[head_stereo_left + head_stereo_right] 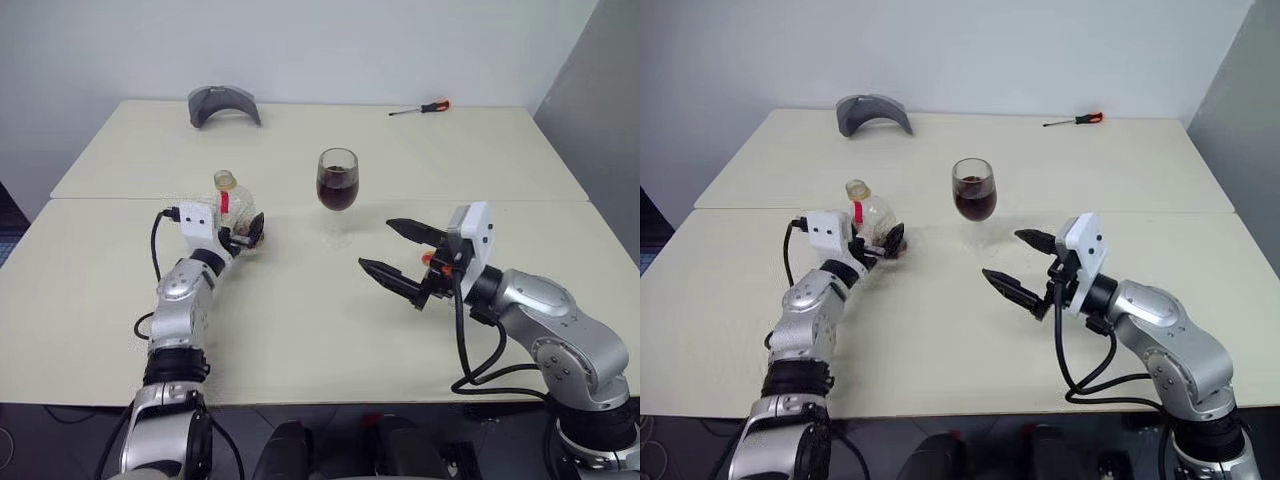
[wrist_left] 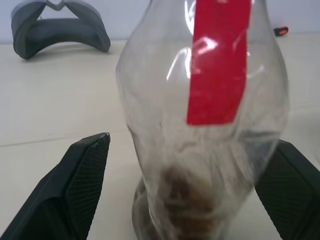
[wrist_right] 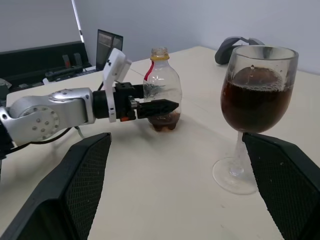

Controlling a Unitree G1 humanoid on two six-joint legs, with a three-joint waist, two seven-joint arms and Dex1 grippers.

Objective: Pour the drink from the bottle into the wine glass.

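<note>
A: Pale tabletop (image 1: 300,330) carries everything. Your left gripper (image 2: 190,190) stands with jaws apart; the bottle (image 1: 232,205) sits upright between them, unclamped, only dregs at its base.

B: And the wine glass (image 1: 337,190)?

A: Just ahead of your right gripper (image 1: 398,250), whose jaws are spread and empty. The drink (image 3: 255,102) fills its bowl, so pouring looks done.
</note>
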